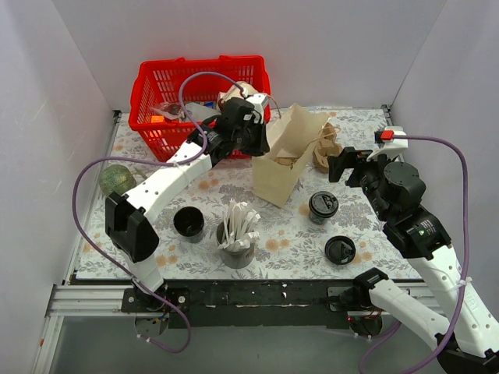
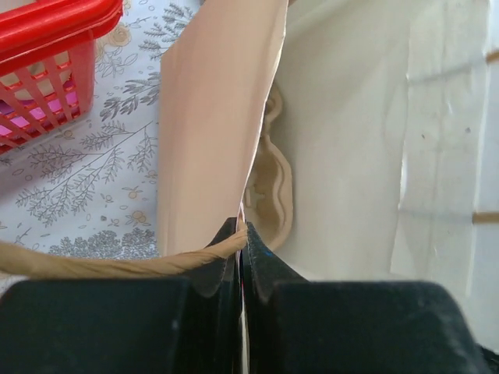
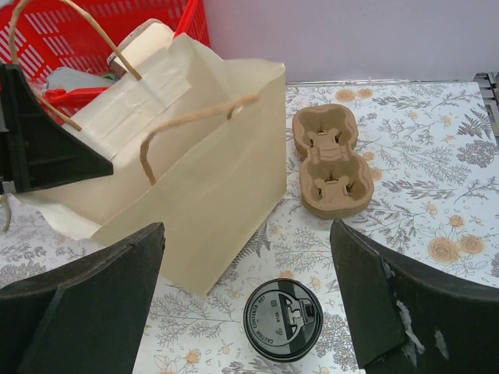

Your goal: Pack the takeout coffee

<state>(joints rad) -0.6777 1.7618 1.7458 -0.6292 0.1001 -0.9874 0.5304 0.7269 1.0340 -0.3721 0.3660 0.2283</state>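
The takeout coffee (image 1: 323,205), a dark cup with a round black lid, stands upright on the floral table right of centre. In the right wrist view it (image 3: 283,319) sits low between my fingers. My right gripper (image 1: 341,166) (image 3: 248,226) is open and empty, held above and behind the cup without touching it. A brown paper bag (image 1: 284,156) (image 3: 203,179) stands open behind the cup. My left gripper (image 1: 251,128) (image 2: 243,230) is shut on the bag's top edge by its twisted handle (image 2: 93,265), holding the mouth open.
A brown pulp cup carrier (image 1: 327,148) (image 3: 331,160) lies right of the bag. A loose black lid (image 1: 340,250), a lidless black cup (image 1: 189,222) and a grey cup of white stirrers (image 1: 238,234) stand near the front. A red basket (image 1: 168,86) is at back left, a green ball (image 1: 117,179) at the left.
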